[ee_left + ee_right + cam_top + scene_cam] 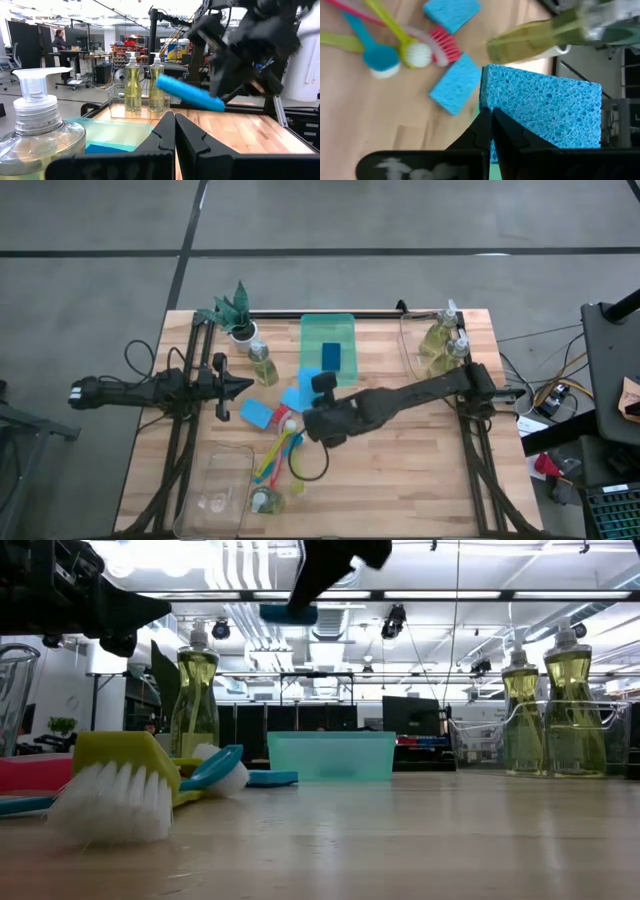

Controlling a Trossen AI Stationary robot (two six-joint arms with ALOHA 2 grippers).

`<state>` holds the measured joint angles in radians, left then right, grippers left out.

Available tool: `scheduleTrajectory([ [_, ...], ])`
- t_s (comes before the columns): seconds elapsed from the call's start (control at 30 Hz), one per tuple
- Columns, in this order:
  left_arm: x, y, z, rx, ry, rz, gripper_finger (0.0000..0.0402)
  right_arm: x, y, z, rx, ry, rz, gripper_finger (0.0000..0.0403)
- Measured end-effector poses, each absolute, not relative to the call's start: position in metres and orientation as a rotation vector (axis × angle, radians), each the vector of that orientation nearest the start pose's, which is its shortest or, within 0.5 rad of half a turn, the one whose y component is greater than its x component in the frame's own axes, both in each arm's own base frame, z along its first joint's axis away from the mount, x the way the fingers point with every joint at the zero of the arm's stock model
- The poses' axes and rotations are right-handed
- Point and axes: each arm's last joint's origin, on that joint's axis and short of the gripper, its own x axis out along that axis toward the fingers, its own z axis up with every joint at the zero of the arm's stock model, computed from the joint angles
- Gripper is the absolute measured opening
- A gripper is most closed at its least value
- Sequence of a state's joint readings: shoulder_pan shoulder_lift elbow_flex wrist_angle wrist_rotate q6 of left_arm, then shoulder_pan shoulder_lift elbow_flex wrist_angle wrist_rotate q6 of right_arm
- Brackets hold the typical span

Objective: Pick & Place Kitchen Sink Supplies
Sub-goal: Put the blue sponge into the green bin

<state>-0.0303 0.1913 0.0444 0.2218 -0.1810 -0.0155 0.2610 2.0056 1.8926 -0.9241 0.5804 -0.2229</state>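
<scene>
My right gripper (322,383) reaches in from the table's right and is shut on a blue sponge (290,613), raised high by the near end of the green tray (328,330). The sponge also shows in the left wrist view (190,94) and the right wrist view (545,110). Two more blue sponges (298,395) (257,414) lie flat on the table, and another blue one (107,148) lies in the tray. Several coloured brushes (280,445) lie beside them. A soap bottle (263,365) stands upright. My left gripper (240,387) is shut and waits over the table's left side. My right gripper pinches the sponge between its two fingers at one edge (487,102), with most of the sponge sticking out to one side of them. The fingers (320,570) come at it from above, slanting down. The sponge is lifted clear of the table and lies about level.
A potted plant (235,310) stands at the far left corner. Two soap bottles (440,340) stand in a clear tray at the far right. Another clear tray (215,485) and a standing bottle (265,500) are near the near edge. Bare wood shows at the near right (400,470).
</scene>
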Motion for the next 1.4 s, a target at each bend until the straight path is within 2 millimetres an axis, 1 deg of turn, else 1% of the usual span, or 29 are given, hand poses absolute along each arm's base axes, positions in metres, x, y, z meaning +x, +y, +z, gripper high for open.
scheduleTrajectory([
  [0.13, 0.108, 0.002, 0.184, -0.024, -0.075, 0.15, 0.0003, 0.408, 0.077, 0.315, -0.633, 0.966, -0.204, 0.0008],
  [0.33, 0.108, 0.002, 0.184, -0.023, -0.075, 0.15, 0.0003, 0.386, 0.044, 0.339, -0.598, 0.931, -0.262, 0.0008],
  [0.4, 0.108, 0.002, 0.184, -0.023, -0.076, 0.15, 0.0003, 0.383, 0.031, 0.343, -0.582, 0.914, -0.26, 0.0008],
  [0.53, 0.108, 0.002, 0.184, -0.023, -0.075, 0.15, 0.0003, 0.381, 0.005, 0.346, -0.511, 0.871, -0.177, 0.0008],
  [0.67, 0.108, 0.002, 0.184, -0.023, -0.074, 0.15, 0.0003, 0.382, -0.024, 0.343, -0.448, 0.852, -0.154, 0.0008],
  [0.77, 0.108, 0.002, 0.184, -0.023, -0.07, 0.15, 0.0003, 0.383, -0.045, 0.331, -0.418, 0.885, -0.161, 0.0008],
  [0.9, 0.108, 0.002, 0.184, -0.023, -0.068, 0.15, 0.0003, 0.386, -0.065, 0.31, -0.388, 0.921, -0.137, 0.0008],
  [1.07, 0.108, 0.002, 0.183, -0.022, -0.065, 0.15, 0.0003, 0.385, -0.082, 0.279, -0.393, 0.968, -0.142, 0.0008],
  [1.2, 0.108, 0.002, 0.183, -0.022, -0.06, 0.15, 0.0003, 0.382, -0.094, 0.259, -0.357, 0.962, -0.131, 0.0008],
  [1.4, 0.108, 0.002, 0.183, -0.022, -0.059, 0.15, 0.0003, 0.377, -0.105, 0.237, -0.328, 0.941, -0.133, 0.0008],
])
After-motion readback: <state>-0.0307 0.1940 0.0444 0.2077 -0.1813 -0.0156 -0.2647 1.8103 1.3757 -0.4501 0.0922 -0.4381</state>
